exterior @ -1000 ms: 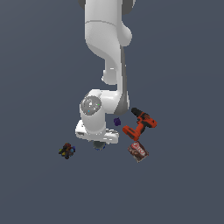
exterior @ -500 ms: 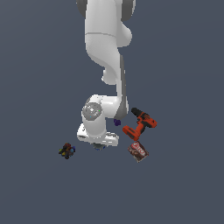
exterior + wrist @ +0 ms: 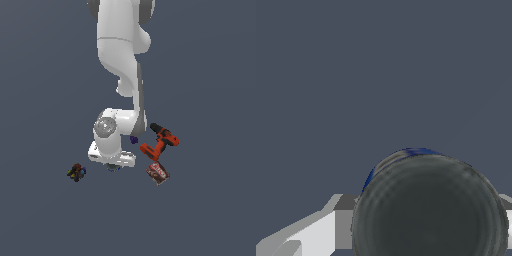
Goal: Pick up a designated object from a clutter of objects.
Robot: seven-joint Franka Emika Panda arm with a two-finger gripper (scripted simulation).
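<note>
A small round can [image 3: 428,207] with a grey metal top and blue side band sits between the end effector [image 3: 113,165] fingers [image 3: 316,232], which flank it on both sides; whether they press it cannot be told. On the grey surface [image 3: 210,100] lie an orange drill [image 3: 160,142], a red-brown packet [image 3: 158,173], a purple block [image 3: 133,139] and a dark toy [image 3: 76,172].

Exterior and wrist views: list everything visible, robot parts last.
can: 1, grey top, blue side, between the gripper fingers, mostly hidden under the arm in the exterior view
drill: 1, orange and black, on the exterior view's right of the arm
packet: 1, red-brown, just below the drill
block: 1, purple, tiny, between arm and drill
toy: 1, dark multicoloured, alone on the exterior view's left
arm: 1, white
gripper: 1, white, low over the can; closure unclear
</note>
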